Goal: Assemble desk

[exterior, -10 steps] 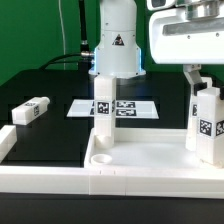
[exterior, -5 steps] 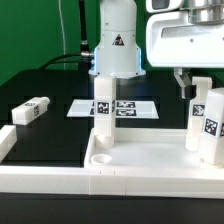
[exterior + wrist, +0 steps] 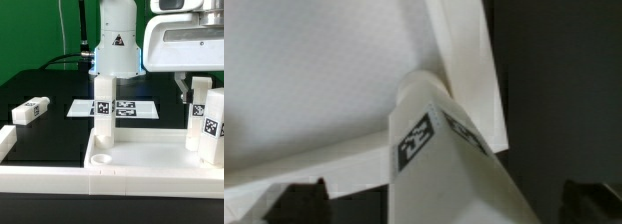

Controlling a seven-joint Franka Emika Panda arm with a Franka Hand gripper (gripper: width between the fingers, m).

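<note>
Tool [image 3: 197, 88], jaws apart, over desk leg [image 3: 208, 125]

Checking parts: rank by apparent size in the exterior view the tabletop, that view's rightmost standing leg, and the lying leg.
tabletop
rightmost standing leg
lying leg, which sits farther back, so the legs' order is unsure.

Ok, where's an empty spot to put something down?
The tabletop's floor between its three standing legs is bare; so is the black table between the lying leg and marker board. Crowded: under the gripper, exterior view's right.
</note>
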